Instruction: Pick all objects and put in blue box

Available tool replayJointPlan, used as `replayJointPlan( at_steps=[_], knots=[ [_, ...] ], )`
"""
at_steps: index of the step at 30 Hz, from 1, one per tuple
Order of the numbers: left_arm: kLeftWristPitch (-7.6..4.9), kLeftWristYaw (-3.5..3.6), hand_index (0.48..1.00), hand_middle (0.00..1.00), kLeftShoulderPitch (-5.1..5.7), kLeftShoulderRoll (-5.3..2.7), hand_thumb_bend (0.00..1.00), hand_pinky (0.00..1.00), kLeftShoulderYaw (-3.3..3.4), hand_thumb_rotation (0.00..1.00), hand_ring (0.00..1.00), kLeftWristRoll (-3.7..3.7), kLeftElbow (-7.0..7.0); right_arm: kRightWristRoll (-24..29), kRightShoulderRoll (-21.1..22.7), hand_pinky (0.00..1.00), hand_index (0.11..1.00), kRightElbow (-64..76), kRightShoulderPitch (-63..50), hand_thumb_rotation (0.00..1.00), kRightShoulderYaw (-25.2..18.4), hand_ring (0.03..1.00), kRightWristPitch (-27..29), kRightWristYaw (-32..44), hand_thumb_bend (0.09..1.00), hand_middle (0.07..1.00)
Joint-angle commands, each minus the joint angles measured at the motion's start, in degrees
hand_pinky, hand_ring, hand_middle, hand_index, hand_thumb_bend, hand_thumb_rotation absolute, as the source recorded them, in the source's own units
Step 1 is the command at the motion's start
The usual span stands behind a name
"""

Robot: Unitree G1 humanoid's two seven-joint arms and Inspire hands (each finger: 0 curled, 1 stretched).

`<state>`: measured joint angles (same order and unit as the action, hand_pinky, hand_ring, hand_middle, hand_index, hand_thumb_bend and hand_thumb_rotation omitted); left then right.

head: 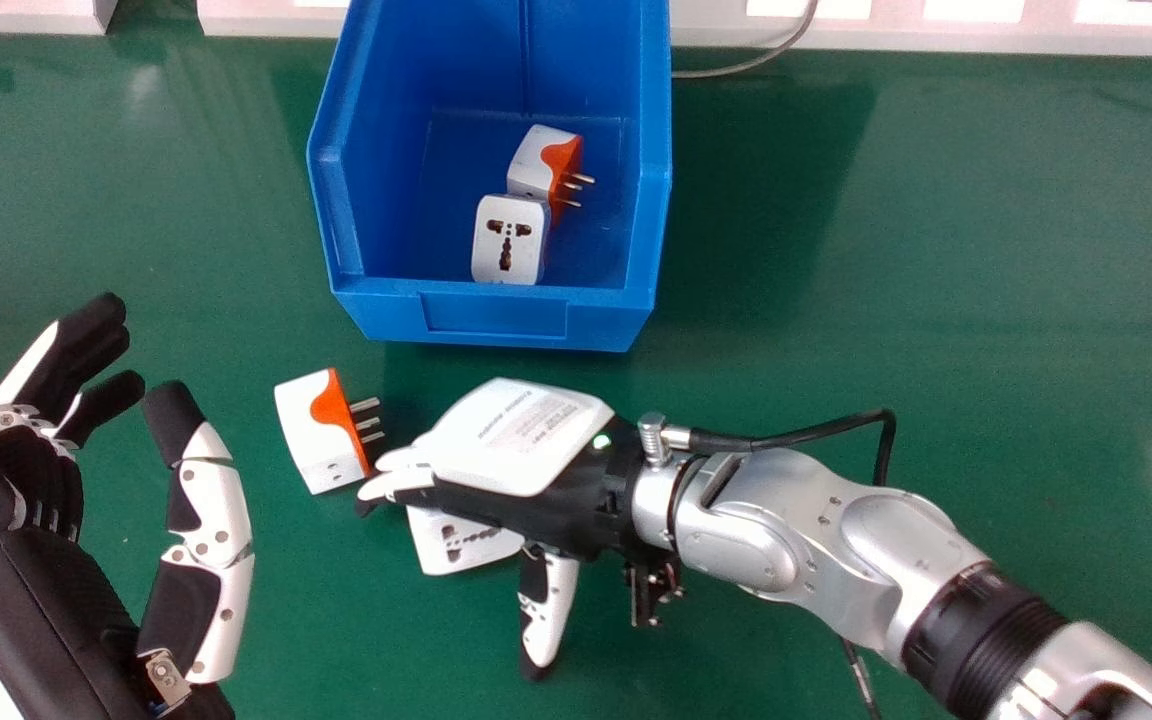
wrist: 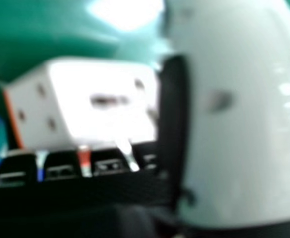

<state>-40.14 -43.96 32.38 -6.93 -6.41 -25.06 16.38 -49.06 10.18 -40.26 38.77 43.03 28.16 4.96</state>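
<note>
Blue plastic forms my landmark, the box (head: pixel 496 320), and two plugs are inside it: a white plug (head: pixel 506 240) with its socket face showing, and an orange-and-white plug (head: pixel 536 160) just behind, its pins pointing right. Two more are out on the green table (head: pixel 836 300), so by my count the job is about half done. One, the loose plug (head: pixel 308 430), sits just off the box's near left corner, pins towards the right. The other, the covered plug (head: pixel 466 548), lies on the near side of the box, partly under my right hand (head: pixel 526 440). That hand has its fingers reaching out over the plug and its thumb spread well away from them; I can't tell whether it touches. My left hand (head: pixel 46 590), nearer me and left of the box, is loosely spread around nothing.

I judge the step in hand to be the pickup of the covered plug. I'd need to bring thumb and fingers together on its sides, taking care not to nudge the loose plug beside my fingertips.
</note>
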Motion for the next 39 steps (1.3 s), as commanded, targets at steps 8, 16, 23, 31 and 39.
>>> replayJointPlan(
  at_steps=[8,16,23,31,39],
  knots=[
    [-0.31,-0.26,0.718,0.71,0.20,-4.46,0.26,0.65,-0.34,0.00,0.70,-0.68,1.74,-0.2,-1.1,0.31,0.630,-3.6,-0.4,0.00,1.2,0.459,3.2,-5.5,0.490,0.588],
    [-0.39,-0.09,0.717,0.71,0.75,-4.37,0.27,0.65,-0.43,0.00,0.70,-0.53,1.77,0.6,-1.3,0.28,0.572,-2.9,-1.3,0.00,0.4,0.417,4.4,-7.2,0.484,0.527],
    [-0.47,-0.10,0.719,0.71,1.04,-4.39,0.27,0.64,-0.47,0.00,0.70,-0.52,1.86,0.6,-1.3,0.28,0.555,-2.6,-1.1,0.00,0.3,0.422,5.5,-7.4,0.486,0.538],
    [-0.64,-0.12,0.720,0.71,1.32,-4.43,0.27,0.65,-0.66,0.00,0.71,-0.48,1.78,1.6,-1.2,0.28,0.563,-1.5,-1.6,0.00,-0.5,0.418,6.2,-6.2,0.486,0.529],
    [-1.35,-0.06,0.721,0.71,1.69,-4.25,0.26,0.66,-0.74,0.00,0.71,-0.13,1.61,4.1,0.0,0.28,0.540,3.6,-3.6,0.00,-2.7,0.423,8.5,-6.0,0.487,0.545]
  ],
)
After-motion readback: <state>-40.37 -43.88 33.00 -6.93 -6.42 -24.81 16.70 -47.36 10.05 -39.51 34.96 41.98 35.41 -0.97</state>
